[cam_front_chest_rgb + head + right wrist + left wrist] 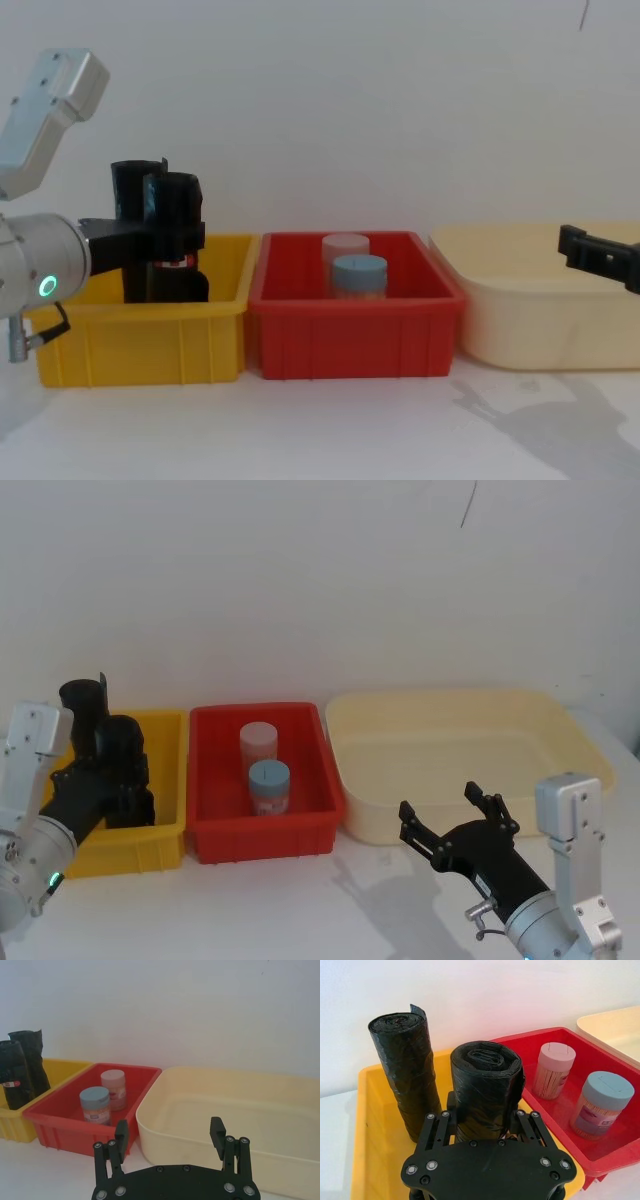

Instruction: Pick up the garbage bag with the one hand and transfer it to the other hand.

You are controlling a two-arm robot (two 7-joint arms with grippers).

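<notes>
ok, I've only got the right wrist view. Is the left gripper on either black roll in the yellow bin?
Observer: Yes. In the left wrist view the left gripper has a finger against each side of the garbage bag, the nearer roll.
Operator: Are the rolls touching each other?
Observer: Not higher up. The yellow bin shows between the plain roll and the bag. Lower down the gripper hides it.
Operator: Where's my right gripper?
Observer: In the head view the right gripper is above bare table, in front of the cream tub.
</notes>
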